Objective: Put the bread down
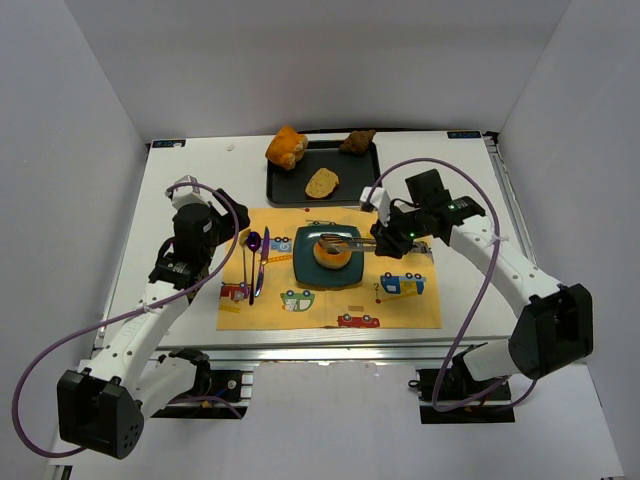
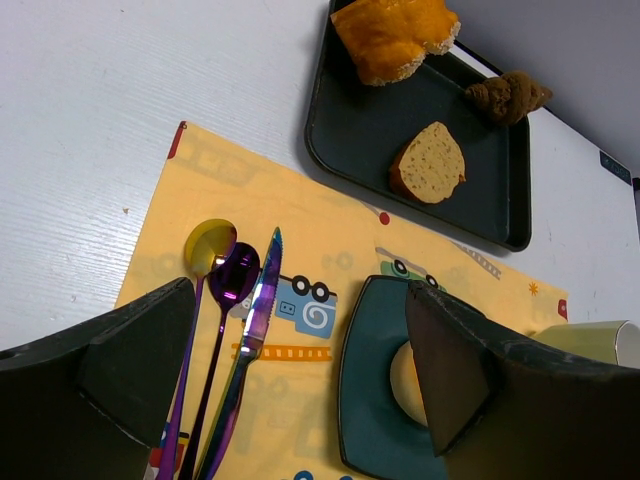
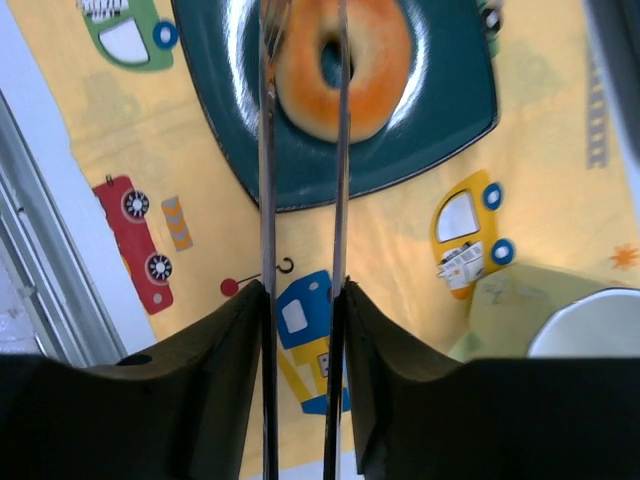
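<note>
**Squarely on the plate: bread lying under the tongs**

Across the white table (image 1: 190, 180) a yellow car-print mat (image 1: 400, 310) is lying near the arms, with a dark tray (image 1: 355, 180) sitting just beyond it. The left arm is hovering over the mat's left side. The left gripper (image 2: 300, 300) is holding its jaws spread wide with nothing between them.

The right arm is reaching in from the right, and the right gripper (image 3: 300, 290) is pinching a pair of metal tongs (image 3: 266, 200) between its jaws. The tongs' two arms are running close together and parallel, out over the teal plate (image 1: 305, 270) at the mat's middle.

The bread (image 3: 375, 75) is resting on that plate, near its centre. The tong arms are crossing above the ring, though I cannot tell whether they are touching it.

A pale mug (image 3: 580, 320) is standing on the mat just right of the plate.

On the tray, a tan slice (image 1: 321, 183) is lying flat, an orange roll (image 1: 286, 147) is overhanging the far left corner, and a brown lump (image 1: 357, 142) is sitting at the far edge.

Left of the plate, a knife (image 2: 255, 330), a purple spoon (image 2: 235, 275) and a gold spoon (image 2: 208, 245) are lying side by side.
</note>
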Motion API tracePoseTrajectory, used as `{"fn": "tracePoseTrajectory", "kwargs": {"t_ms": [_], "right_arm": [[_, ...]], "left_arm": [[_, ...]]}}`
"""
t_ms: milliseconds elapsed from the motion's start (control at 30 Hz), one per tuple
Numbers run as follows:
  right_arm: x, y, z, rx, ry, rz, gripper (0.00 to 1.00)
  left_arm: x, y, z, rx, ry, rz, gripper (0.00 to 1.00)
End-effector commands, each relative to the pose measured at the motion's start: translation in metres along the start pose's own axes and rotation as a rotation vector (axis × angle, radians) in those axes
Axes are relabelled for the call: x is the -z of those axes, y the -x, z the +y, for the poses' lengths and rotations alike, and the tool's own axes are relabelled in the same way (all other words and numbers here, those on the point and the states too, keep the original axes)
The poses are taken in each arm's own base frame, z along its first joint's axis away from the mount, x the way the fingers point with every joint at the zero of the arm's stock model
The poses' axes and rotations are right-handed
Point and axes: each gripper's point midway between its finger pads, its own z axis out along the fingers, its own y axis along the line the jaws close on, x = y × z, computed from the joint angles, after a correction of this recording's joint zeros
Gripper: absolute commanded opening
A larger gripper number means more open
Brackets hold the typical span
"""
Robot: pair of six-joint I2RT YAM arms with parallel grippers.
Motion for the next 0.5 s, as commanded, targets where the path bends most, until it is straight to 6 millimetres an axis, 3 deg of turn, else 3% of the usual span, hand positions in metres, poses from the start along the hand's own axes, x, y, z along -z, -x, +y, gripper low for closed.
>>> {"fn": "tracePoseTrajectory", "kwargs": {"t_ms": [0,67,133,200,267,300,367,400,467], "right_arm": [[0.027,0.049,-0.009,0.049,-0.063,-0.144,0.38],[0.036,0.057,-0.02,0.021,-0.105,-0.171,0.31],[0.048,0.057,-0.046,-0.037,-0.188,-0.198,0.17],[0.067,0.058,-0.085,-0.146,-0.337,-0.258,0.0],[0.101,0.034,-0.131,-0.283,-0.488,-0.294,0.0],[0.11,0.026,-0.147,-0.356,-0.547,-0.33,0.0],[0.138,-0.021,-0.184,-0.485,-0.726,-0.316,0.0],[0.138,-0.039,-0.191,-0.536,-0.762,-0.307,0.0],[0.138,-0.094,-0.207,-0.621,-0.888,-0.25,0.0]], "left_arm": [[0.005,0.007,-0.003,0.01,-0.025,-0.025,0.94],[0.005,0.007,-0.003,0.01,-0.026,-0.024,0.94],[0.006,0.007,-0.004,0.01,-0.032,-0.022,0.94],[0.006,0.006,-0.006,0.005,-0.042,-0.018,0.88],[0.006,0.002,-0.013,-0.004,-0.084,0.002,0.72],[0.005,0.001,-0.016,-0.003,-0.104,0.006,0.5],[0.004,-0.007,-0.025,-0.004,-0.155,0.04,0.27],[0.003,-0.008,-0.029,-0.002,-0.176,0.044,0.1],[-0.001,-0.015,-0.035,0.0,-0.207,0.076,0.07]]}}
